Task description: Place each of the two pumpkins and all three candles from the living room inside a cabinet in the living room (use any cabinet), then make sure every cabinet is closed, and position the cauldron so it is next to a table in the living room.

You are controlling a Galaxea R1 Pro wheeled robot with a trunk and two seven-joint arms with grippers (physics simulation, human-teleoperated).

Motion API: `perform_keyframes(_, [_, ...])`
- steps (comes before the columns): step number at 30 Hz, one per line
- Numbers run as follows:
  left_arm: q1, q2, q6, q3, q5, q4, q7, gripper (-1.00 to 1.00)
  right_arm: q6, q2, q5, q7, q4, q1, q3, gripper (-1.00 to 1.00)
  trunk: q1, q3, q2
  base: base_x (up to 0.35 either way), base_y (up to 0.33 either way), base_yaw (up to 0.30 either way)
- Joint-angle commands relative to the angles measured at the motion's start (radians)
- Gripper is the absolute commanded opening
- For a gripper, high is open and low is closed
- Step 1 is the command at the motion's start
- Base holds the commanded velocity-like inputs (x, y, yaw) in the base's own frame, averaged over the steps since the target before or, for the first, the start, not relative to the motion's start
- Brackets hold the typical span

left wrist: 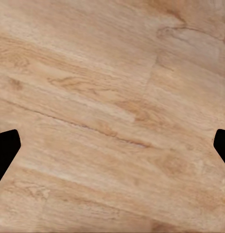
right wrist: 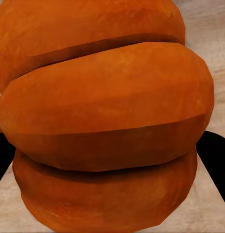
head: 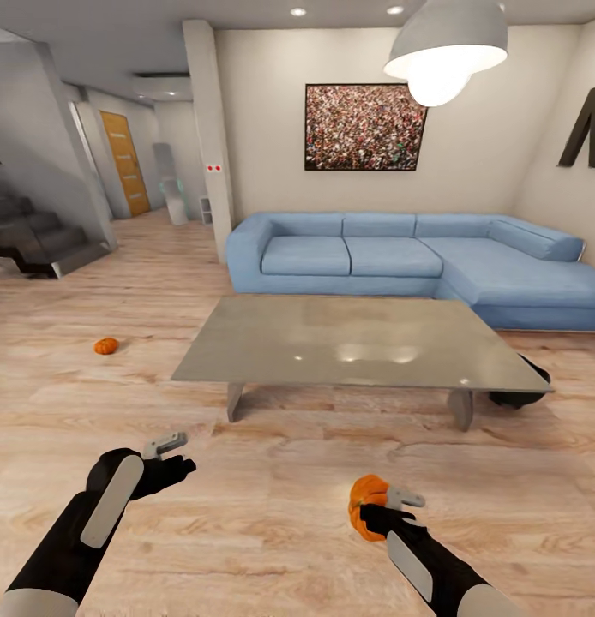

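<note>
I have the right gripper (head: 385,501) clamped on a small round orange ribbed pumpkin (head: 367,506), held low over the pale wood-plank floor (head: 272,523) in front of me. From the right wrist camera the pumpkin's (right wrist: 105,121) ribs press close against the lens, with the dark fingers (right wrist: 214,150) showing at either side of it.

My left gripper (head: 166,447) hangs over bare floor with nothing between its fingers; from the left wrist camera the two dark fingertips (left wrist: 5,150) sit at opposite edges of the picture, spread wide apart over the planks (left wrist: 112,107).

A second small orange pumpkin (head: 106,345) lies on the floor off to my left, well apart from the left arm and clear of the low grey rectangular worktop (head: 357,343), whose glossy top carries nothing. That worktop stands between me and a long light-blue corner sofa (head: 392,257) set against the far wall. A black rounded object (head: 520,381) sits on the floor by the worktop's near right corner, partly hidden by it; I cannot tell from here what it is.

On the wall above the sofa hangs a dark-framed speckled picture (head: 364,127), and a grey dome pendant lamp (head: 447,47) glows overhead. To the left a dark staircase (head: 36,240) rises, with an orange wooden door (head: 124,163) down the hallway.
</note>
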Motion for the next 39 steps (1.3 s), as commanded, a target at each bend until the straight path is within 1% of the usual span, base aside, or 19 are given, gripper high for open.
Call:
perform_keyframes(1, [-0.001,0.001,0.001,-0.003,0.010,-0.001,0.010,1.00,0.004,-0.002,-0.005,-0.009,-0.003,-0.001,0.008,-1.00,0.000,-0.001,0.000,-0.015,0.000,0.288])
perform_keyframes(26, [-0.001,0.001,0.001,-0.003,0.010,0.000,0.010,1.00,0.005,0.000,-0.005,-0.008,-0.004,-0.001,0.010,-1.00,0.000,-0.001,0.000,-0.007,0.000,0.291])
perform_keyframes(39, [-0.001,0.001,0.001,-0.003,0.010,-0.001,0.010,1.00,0.006,0.006,-0.005,-0.008,-0.005,-0.001,0.010,-1.00,0.000,-0.001,0.000,0.000,0.000,0.292])
